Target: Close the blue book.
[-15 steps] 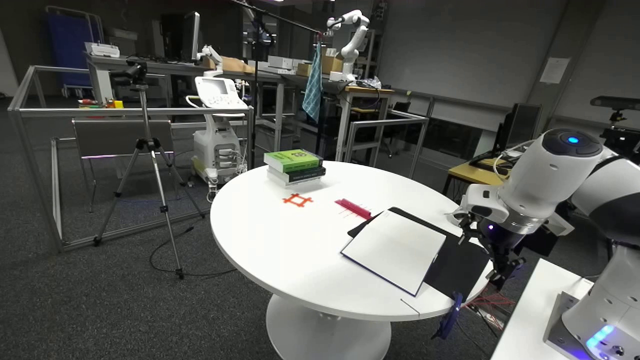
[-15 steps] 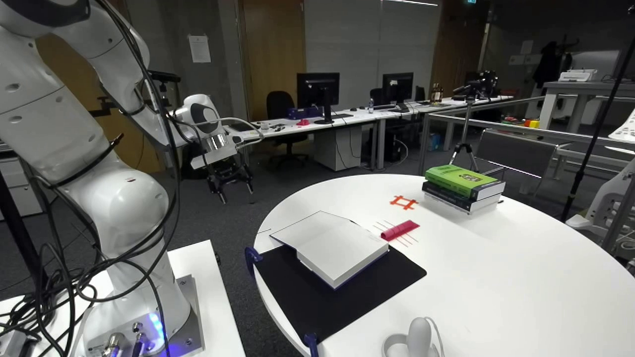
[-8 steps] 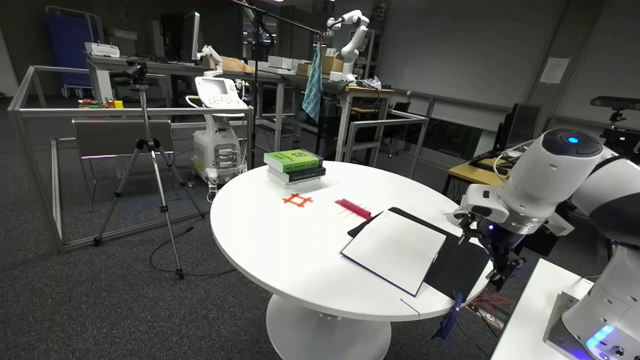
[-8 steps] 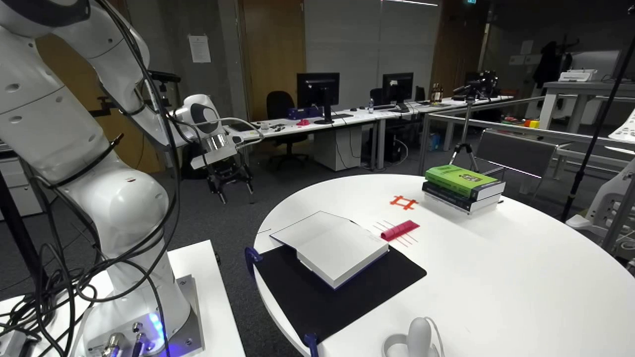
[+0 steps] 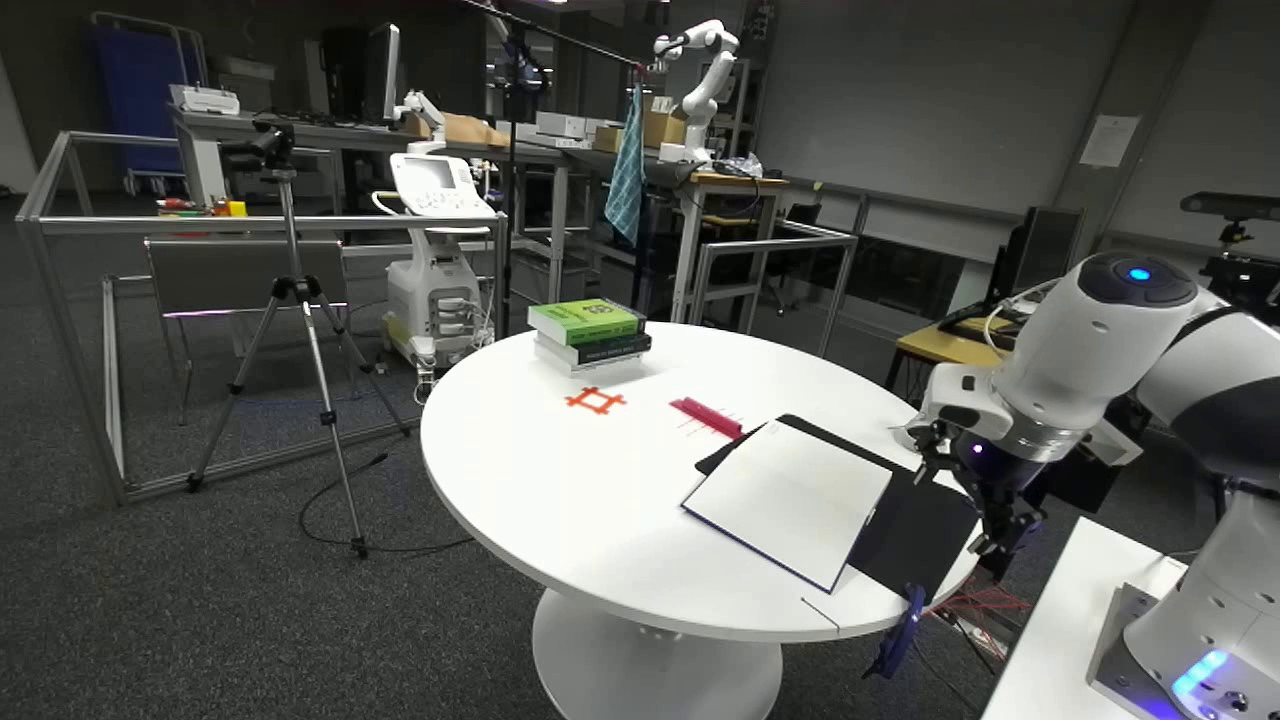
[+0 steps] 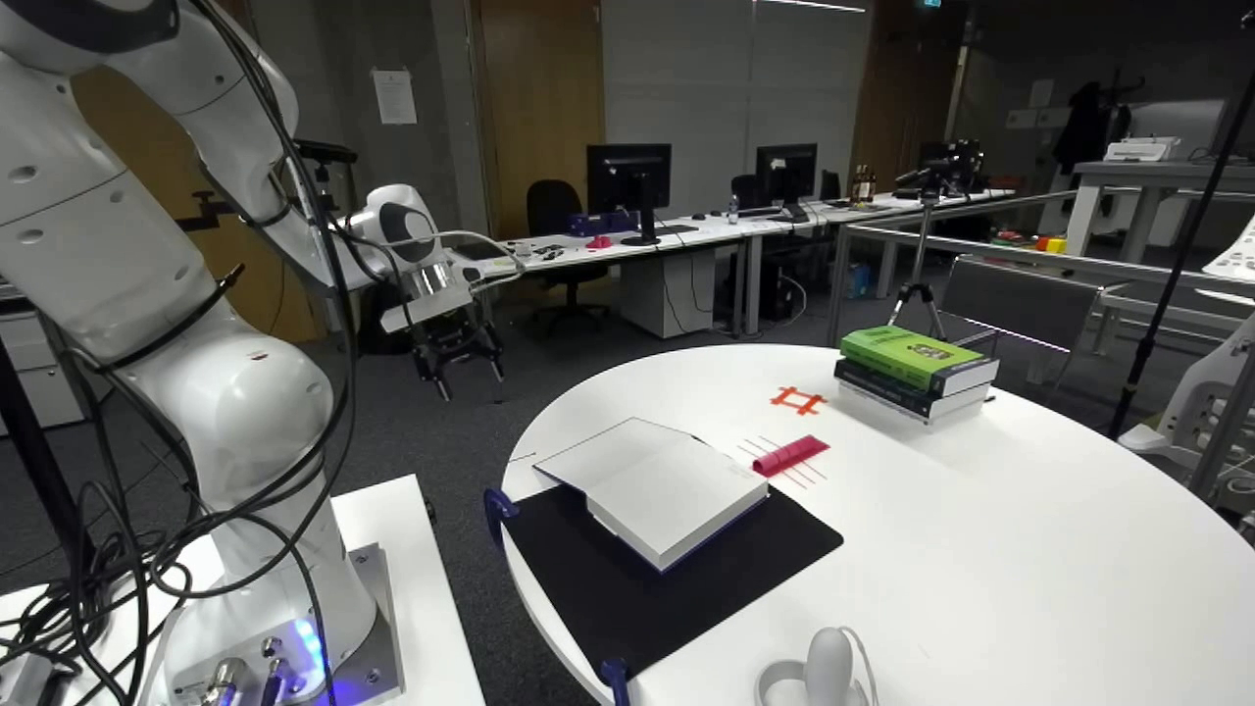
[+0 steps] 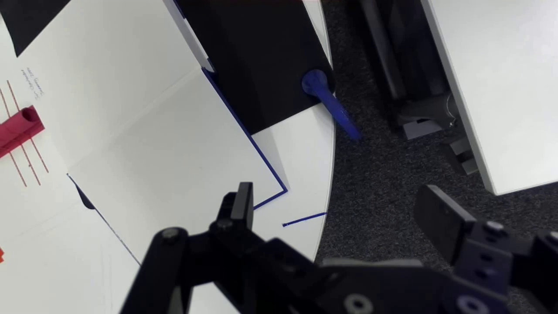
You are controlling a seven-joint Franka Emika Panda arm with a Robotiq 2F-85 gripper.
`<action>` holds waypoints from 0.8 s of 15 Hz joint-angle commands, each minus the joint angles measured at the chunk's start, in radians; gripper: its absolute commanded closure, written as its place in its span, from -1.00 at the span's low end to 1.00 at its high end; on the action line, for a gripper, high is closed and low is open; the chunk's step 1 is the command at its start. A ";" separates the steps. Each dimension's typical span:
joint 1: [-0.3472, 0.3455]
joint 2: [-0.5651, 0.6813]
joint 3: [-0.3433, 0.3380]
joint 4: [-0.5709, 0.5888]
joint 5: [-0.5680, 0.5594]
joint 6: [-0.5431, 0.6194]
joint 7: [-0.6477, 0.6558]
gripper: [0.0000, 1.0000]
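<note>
The blue book point(image 5: 790, 500) lies open on the round white table, white pages up, with thin navy edges showing. In an exterior view point(image 6: 667, 490) its thick page block rests partly on a black mat, and the opened cover side lies toward the table edge. In the wrist view the open book point(image 7: 165, 109) fills the upper left, with a navy corner near the left finger. My gripper point(image 7: 340, 205) is open and empty, above the table edge and floor. It also shows beside the table in both exterior views point(image 5: 947, 515) point(image 6: 474, 387). The book's outer cover face is hidden.
A black mat point(image 6: 677, 608) is held by blue clamps point(image 7: 329, 102) at the table edge. A pink-red strip point(image 6: 790, 455) lies near the book, and an orange frame point(image 6: 798, 400) farther off. A book stack point(image 6: 917, 373) and white controller point(image 6: 828, 667) are also on the table.
My arm and gripper have shifted very slightly toward the table in the last half second. The book has not moved.
</note>
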 commanded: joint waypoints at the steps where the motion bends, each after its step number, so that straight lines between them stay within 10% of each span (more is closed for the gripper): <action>1: -0.031 -0.004 -0.057 0.042 -0.017 0.001 -0.078 -1.00; 12: -0.099 0.150 -0.117 0.105 -0.041 0.056 -0.155 -1.00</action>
